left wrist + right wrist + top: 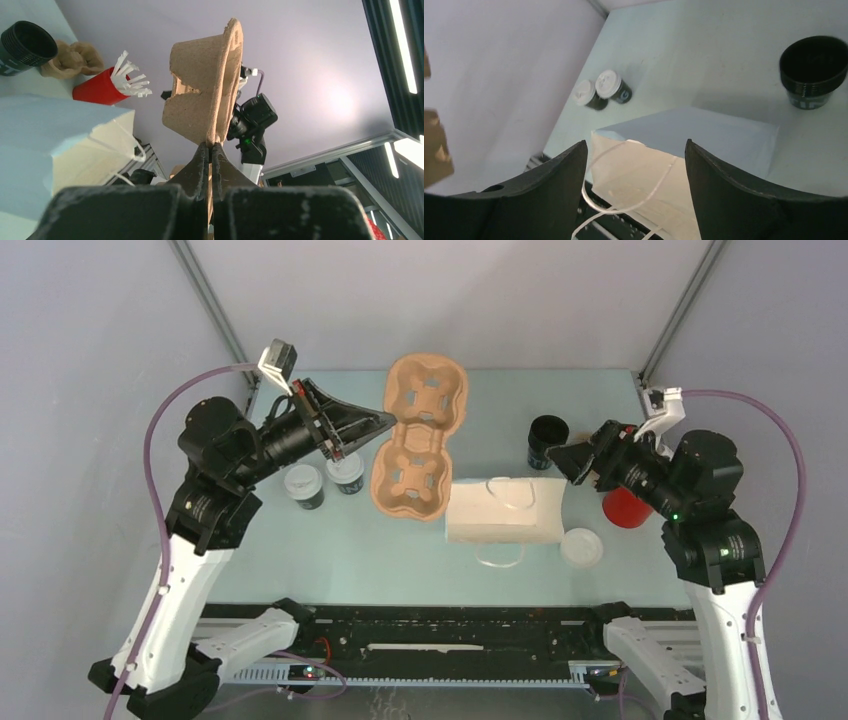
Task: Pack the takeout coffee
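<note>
My left gripper (385, 423) is shut on the rim of a brown pulp cup carrier (420, 435), which is held up in the air over the middle back of the table. In the left wrist view the carrier (205, 85) stands edge-on above the pinched gripper (211, 150). Two lidded coffee cups (303, 486) (346, 472) stand left of the carrier, below the left arm. A white paper bag (505, 512) with string handles lies on its side in the middle. My right gripper (560, 458) hangs open just above the bag's right end. Between its spread fingers (559, 175) the bag (704, 140) shows, and nothing is held.
An empty black cup (547, 440) stands behind the right gripper. A red cup (626, 507) sits under the right arm, and in the left wrist view it (100, 87) holds white sticks. A loose white lid (581, 547) lies right of the bag.
</note>
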Motion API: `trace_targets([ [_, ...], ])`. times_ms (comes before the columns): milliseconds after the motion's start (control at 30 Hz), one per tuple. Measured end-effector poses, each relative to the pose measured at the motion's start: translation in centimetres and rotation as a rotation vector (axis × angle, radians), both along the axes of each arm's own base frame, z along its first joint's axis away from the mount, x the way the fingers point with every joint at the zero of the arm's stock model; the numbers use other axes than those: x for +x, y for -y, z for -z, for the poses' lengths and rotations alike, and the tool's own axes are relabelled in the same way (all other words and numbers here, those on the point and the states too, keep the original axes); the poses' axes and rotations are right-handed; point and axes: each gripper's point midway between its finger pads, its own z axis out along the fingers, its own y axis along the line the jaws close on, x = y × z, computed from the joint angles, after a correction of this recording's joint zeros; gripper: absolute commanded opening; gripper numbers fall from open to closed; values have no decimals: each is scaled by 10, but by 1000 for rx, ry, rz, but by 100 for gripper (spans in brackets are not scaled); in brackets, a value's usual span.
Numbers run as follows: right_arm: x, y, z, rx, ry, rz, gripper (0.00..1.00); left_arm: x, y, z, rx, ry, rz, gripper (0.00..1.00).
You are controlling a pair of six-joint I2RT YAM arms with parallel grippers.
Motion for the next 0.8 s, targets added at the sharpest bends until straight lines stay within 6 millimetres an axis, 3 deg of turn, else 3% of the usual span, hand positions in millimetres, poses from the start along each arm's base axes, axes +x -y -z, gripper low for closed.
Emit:
trace_targets([
  [100,-13,-12,7,-41,-22,-80,78,10,4,1,-1,-5,-13,0],
  [200,-24,-31,33,-108,-103,-180,89,20,6,10,9,-27,-34,0],
  [300,-42,-56,59,-244,-101,-326,93,26,7,29,28,-63,-55,0],
  [467,-79,-75,125,-523,-103,-592,89,27,2,67,80,-131,-88,0],
  [633,-85,-100,153,-677,-95,-709,93,24,-8,84,141,-147,-135,0],
  [800,-147,-132,177,-877,28,-913,96,29,-35,103,237,-181,-250,0],
])
